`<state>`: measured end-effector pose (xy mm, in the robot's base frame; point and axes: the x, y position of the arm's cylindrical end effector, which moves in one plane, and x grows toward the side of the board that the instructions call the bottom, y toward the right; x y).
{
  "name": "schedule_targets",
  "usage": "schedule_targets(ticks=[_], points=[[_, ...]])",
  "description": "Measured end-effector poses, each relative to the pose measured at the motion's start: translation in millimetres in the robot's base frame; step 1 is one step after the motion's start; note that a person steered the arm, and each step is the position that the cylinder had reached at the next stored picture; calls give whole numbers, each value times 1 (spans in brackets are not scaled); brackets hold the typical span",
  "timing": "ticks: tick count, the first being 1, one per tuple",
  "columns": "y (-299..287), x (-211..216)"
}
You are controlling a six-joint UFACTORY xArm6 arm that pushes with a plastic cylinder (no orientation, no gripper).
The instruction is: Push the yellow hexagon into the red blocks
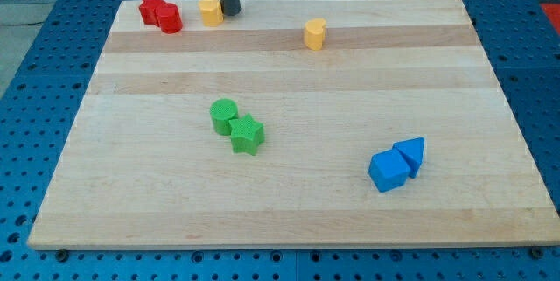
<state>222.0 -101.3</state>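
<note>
Near the view's top left, on the wooden board (289,211), the yellow hexagon (210,10) sat just beside the red blocks, with a thin strip of bare wood seemingly left between it and the nearer one. Those were a red cylinder (170,19) and, touching it on the view's left, a red star-like block (151,8). My tip (230,11) stood right against the hexagon's right-hand side, or very nearly so; whether it actually touched could not be told. It was a bare rod with no fingers to open or close, and it held nothing.

By my judgement the push was in its last stretch: the hexagon had almost reached the red pair. The next move called for a short, straight shove toward the view's left, kept centred on the hexagon so it would not slip off toward the board's top edge.

Farther off, a second yellow block (315,33) lay well apart to the right. A green cylinder (224,115) and green star (248,134) touched mid-board, and two blue blocks (397,165) sat together at lower right.
</note>
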Motion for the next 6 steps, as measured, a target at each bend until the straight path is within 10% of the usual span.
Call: schedule_targets(ticks=[6], points=[[-15, -5]])
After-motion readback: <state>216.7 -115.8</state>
